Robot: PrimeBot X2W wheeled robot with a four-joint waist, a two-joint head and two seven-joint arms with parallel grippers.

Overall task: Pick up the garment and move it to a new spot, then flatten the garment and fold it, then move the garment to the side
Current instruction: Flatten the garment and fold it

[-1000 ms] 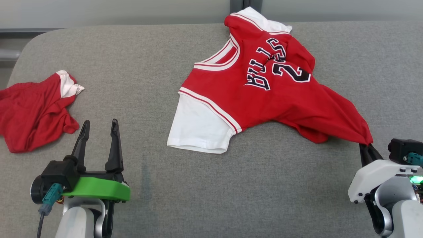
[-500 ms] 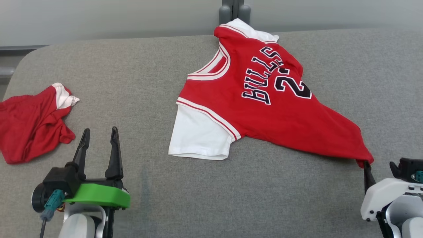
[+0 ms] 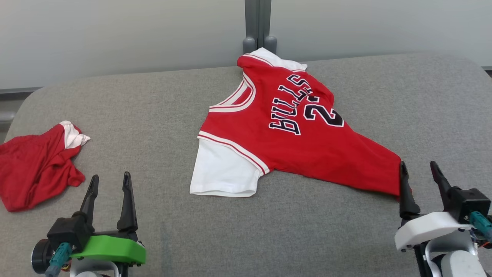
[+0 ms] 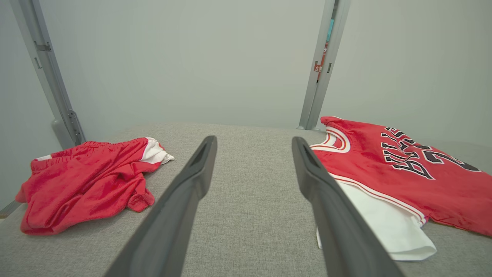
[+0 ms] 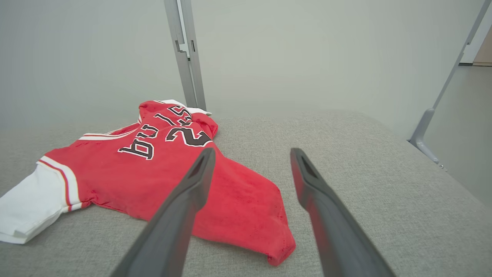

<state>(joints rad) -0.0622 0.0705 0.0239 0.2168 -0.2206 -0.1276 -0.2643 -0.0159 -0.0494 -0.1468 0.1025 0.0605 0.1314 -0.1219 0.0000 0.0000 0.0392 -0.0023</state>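
Where the jersey [image 3: 307,150] ends, the right end effector [image 3: 417,165] gapes.

Red Bulls jersey [image 3: 307,154], white-sleeved, print-side up, seemingly mostly flat

The left gripper [image 3: 110,176] is at the lower left of the head view. Its 2 long dark fingers [image 3: 127,204] point up and stand wide apart. They rise from a black block on a bright green base [image 3: 111,250]. The right gripper [image 3: 418,164] is at the lower right. Its 2 dark fingers point up too and stand wide apart. They rise from a white base [image 3: 426,229], with a pale arm [image 3: 455,265] under it. Both grippers are low and far from each other. In the left wrist view the 2 fingers [image 4: 180,207] have a big gap between them. In the right wrist view the 2 fingers [image 5: 177,219] have a big gap too.
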